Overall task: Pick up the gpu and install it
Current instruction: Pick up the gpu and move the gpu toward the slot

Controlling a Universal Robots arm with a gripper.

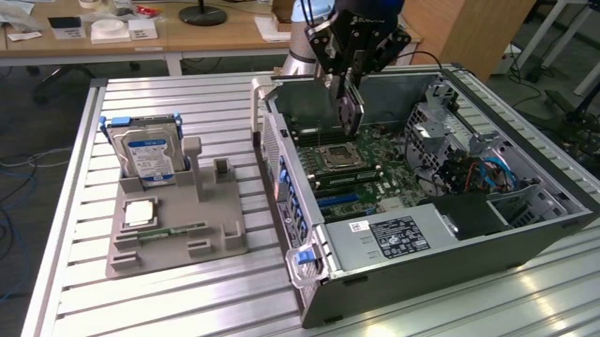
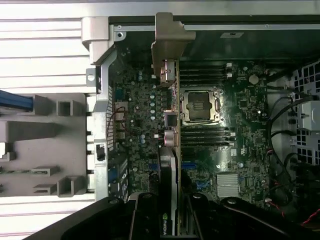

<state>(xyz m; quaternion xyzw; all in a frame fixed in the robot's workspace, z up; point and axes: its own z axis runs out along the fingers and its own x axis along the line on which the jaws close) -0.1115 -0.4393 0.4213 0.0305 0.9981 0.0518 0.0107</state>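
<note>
Presently, in the exterior view the gripper [image 1: 345, 78] is clamped on the gpu [image 1: 350, 111], which hangs upright directly below it inside the open computer case [image 1: 525, 232], while in the wrist view the card's silver bracket [image 2: 168, 37] extends ahead of the jaws over the motherboard [image 2: 240, 125].

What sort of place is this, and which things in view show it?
Probably a robotics lab bench for computer assembly: a black robot gripper holds a thin dark graphics card over an open grey computer case, on a ribbed aluminium table, with wooden office desks behind.
</note>
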